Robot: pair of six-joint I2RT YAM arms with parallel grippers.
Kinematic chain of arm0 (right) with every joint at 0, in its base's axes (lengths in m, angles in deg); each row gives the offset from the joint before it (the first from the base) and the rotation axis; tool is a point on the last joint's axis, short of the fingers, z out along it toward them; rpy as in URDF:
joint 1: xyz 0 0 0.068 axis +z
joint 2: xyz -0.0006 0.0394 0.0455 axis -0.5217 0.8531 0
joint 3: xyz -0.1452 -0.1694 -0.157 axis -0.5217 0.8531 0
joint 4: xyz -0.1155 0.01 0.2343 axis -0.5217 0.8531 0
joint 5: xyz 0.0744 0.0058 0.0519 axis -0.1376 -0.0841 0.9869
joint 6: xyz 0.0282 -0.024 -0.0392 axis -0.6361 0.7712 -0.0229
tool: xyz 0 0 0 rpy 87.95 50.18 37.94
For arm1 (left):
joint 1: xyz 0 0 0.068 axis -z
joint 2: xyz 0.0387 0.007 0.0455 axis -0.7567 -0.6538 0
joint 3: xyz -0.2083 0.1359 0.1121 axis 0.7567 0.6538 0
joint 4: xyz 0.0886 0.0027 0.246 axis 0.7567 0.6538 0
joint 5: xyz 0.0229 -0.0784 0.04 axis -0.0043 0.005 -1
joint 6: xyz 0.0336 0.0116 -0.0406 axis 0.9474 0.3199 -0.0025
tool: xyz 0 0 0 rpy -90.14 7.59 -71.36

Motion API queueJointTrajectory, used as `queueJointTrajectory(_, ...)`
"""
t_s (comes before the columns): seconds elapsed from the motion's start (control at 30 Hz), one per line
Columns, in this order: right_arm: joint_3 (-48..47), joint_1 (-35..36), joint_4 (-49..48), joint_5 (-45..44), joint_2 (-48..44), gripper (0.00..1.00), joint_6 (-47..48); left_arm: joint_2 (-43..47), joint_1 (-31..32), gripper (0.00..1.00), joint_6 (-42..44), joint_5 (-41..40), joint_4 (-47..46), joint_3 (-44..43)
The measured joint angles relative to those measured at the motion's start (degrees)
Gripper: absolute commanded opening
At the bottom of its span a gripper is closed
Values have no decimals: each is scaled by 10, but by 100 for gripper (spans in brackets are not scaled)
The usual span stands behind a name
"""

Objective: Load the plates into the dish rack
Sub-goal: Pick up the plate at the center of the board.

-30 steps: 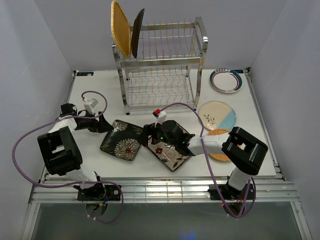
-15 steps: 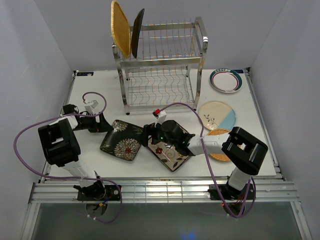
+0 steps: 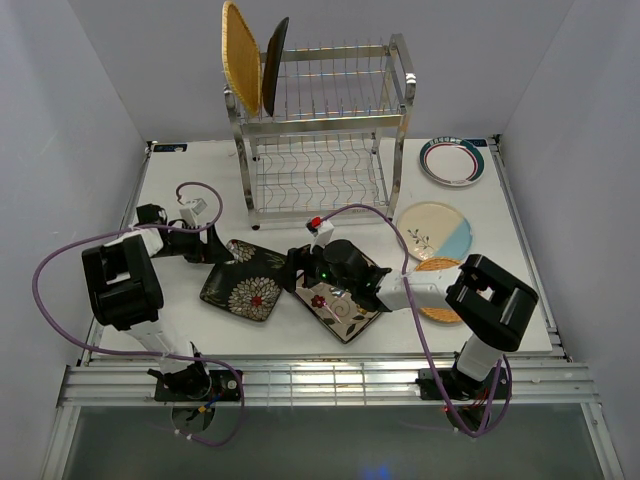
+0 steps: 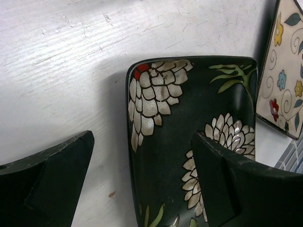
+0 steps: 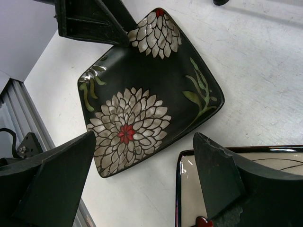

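Observation:
A black square plate [image 3: 245, 280] with white flowers lies flat on the table, seen close in both wrist views [image 4: 180, 123] [image 5: 147, 90]. My left gripper [image 3: 222, 250] [image 4: 142, 165] is open and low at the plate's far-left edge, one finger over the plate and one over bare table. My right gripper [image 3: 298, 270] [image 5: 142, 161] is open above the gap between that plate and the cream floral square plate [image 3: 340, 302] [image 5: 265, 184]. The dish rack [image 3: 320, 130] stands at the back, holding a woven plate [image 3: 241, 57] and a black plate [image 3: 274, 65] upright at the top left.
A cream-blue round plate [image 3: 435, 230] and a teal-rimmed round plate [image 3: 453, 160] lie to the right of the rack. A woven orange plate [image 3: 437, 290] lies partly hidden under my right arm. Purple cables loop over the table's left side and across the middle.
My left arm has swung right and brought its gripper closer to the black plate's edge. The right arm and all the plates have stayed where they were.

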Motion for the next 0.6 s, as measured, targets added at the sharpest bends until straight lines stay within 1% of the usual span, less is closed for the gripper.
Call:
queueJointTrajectory(0.13,4,-1,-5,0,-5,89,0,-2,9,90,1,-2,-3,0)
queueJointTrajectory(0.47,9,-2,-7,-2,-16,89,0,-7,30,85,2,-11,-8,-1)
queueJointTrajectory(0.6,15,-2,-7,-2,-22,89,0,-11,38,80,2,-11,-9,-3)
